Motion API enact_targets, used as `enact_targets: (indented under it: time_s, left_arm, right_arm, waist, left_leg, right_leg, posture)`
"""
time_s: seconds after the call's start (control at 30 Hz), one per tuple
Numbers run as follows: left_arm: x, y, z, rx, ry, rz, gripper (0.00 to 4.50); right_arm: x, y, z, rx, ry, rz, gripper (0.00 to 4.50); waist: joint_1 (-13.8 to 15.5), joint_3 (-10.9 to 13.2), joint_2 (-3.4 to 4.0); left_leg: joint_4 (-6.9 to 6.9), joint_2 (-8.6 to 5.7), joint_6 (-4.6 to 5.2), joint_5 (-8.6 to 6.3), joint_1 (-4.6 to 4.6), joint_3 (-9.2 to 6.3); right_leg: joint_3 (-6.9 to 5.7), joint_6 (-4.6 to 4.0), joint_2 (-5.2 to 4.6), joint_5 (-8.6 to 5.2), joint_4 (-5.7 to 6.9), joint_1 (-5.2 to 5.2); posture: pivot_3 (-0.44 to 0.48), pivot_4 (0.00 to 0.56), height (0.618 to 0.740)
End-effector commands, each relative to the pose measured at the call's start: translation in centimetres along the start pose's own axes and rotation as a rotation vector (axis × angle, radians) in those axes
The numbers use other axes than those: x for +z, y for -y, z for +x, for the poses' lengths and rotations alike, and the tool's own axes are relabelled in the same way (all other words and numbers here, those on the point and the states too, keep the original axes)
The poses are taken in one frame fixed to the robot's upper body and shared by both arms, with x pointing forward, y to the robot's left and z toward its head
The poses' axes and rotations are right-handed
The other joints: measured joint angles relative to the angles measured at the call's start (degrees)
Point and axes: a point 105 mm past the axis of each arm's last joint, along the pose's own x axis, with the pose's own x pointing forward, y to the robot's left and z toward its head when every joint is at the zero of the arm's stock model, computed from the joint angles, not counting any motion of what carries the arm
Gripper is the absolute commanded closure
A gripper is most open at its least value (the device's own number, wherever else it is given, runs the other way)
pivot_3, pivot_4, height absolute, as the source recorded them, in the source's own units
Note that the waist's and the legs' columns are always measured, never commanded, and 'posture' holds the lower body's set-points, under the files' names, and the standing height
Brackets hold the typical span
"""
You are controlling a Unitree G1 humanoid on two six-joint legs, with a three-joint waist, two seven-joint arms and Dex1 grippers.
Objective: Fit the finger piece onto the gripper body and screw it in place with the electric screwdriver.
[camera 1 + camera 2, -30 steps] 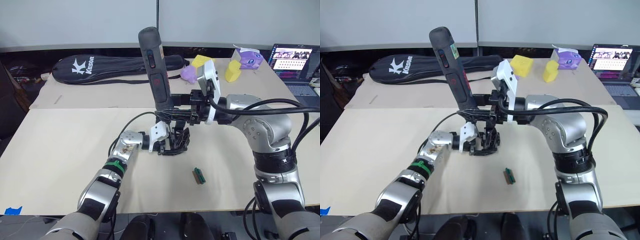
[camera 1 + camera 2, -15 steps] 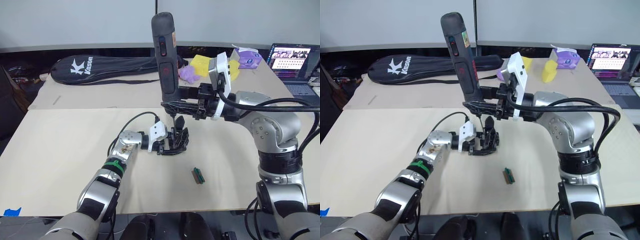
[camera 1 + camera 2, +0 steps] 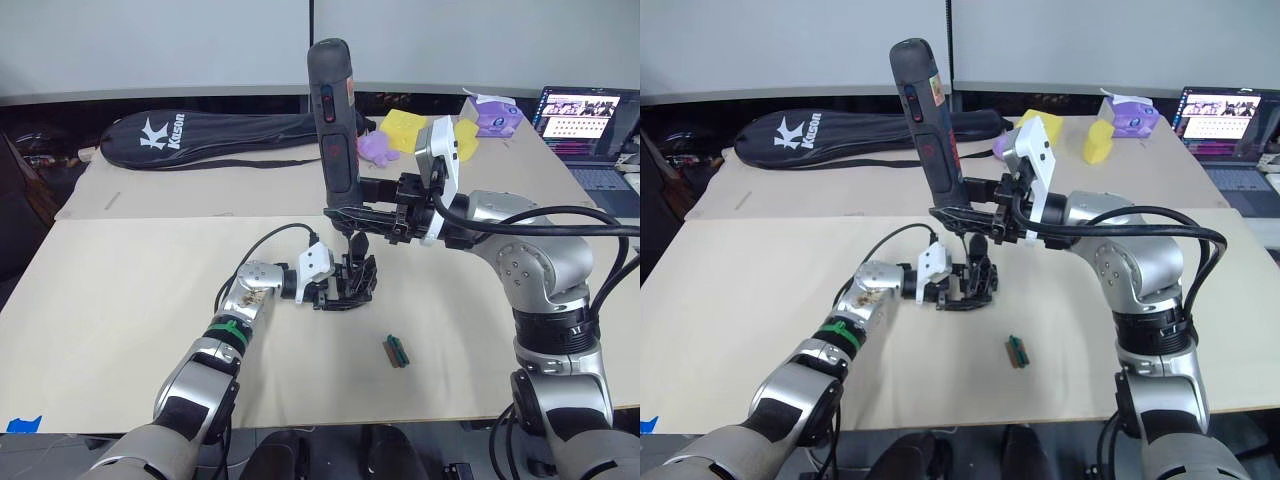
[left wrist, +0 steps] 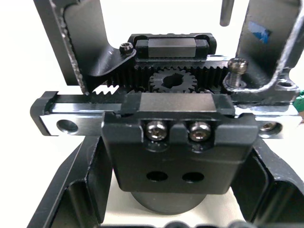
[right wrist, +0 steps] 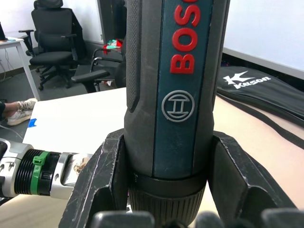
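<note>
My right gripper (image 3: 352,213) is shut on the electric screwdriver (image 3: 334,120) and holds it nearly upright, bit pointing down. The thin bit (image 4: 227,12) hangs just above the gripper body (image 3: 347,283), which rests on the table with my left gripper (image 4: 168,192) shut on its round base. The left wrist view shows the body's gear, rack and two black uprights. A raised screw (image 4: 237,66) stands beside one upright. A black pointed finger (image 3: 978,250) sticks up from the body. I cannot tell the finger piece apart from the body's own finger.
A tiny green-and-brown piece (image 3: 397,351) lies on the table in front of the body. A black racket bag (image 3: 200,130) lies at the back, with yellow (image 3: 403,124) and purple (image 3: 377,147) foam shapes behind the arm. A laptop (image 3: 590,120) sits at the far right.
The screwdriver swung from a leftward tilt to nearly upright while shifting right, then came down slightly over the body. The left gripper and the body stayed put.
</note>
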Motion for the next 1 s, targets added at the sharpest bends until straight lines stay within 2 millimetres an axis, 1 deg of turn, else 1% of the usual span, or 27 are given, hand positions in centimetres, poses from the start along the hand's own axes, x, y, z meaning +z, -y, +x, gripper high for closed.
enact_targets:
  time_s: [0.03,0.67,1.0]
  left_arm:
    - [0.41,-0.60,-0.50,0.022,0.005,0.023,1.68]
    - [0.65,-0.76,-0.52,0.024,0.010,0.031,1.68]
    - [0.68,-0.79,-0.54,0.024,0.008,0.034,1.68]
  right_arm:
    - [1.80,-0.64,-0.06,0.023,0.056,-0.065,2.58]
    - [0.99,-0.56,-0.03,0.012,0.043,-0.060,2.58]
    - [1.09,-0.53,0.08,0.010,0.052,-0.059,2.58]
  waist:
    - [-0.02,0.00,0.00]
    - [-0.11,0.00,0.00]
    - [-0.16,0.00,0.00]
  left_leg:
    - [0.00,0.00,0.00,0.00,0.00,0.00]
    - [0.00,0.00,0.00,0.00,0.00,0.00]
    - [0.00,0.00,0.00,0.00,0.00,0.00]
  right_leg:
    - [0.00,0.00,0.00,0.00,0.00,0.00]
    - [0.00,0.00,0.00,0.00,0.00,0.00]
    - [-0.01,0.00,0.00,0.00,0.00,0.00]
  posture:
    - [0.000,0.150,0.723]
    - [0.000,0.150,0.723]
    - [0.000,0.150,0.723]
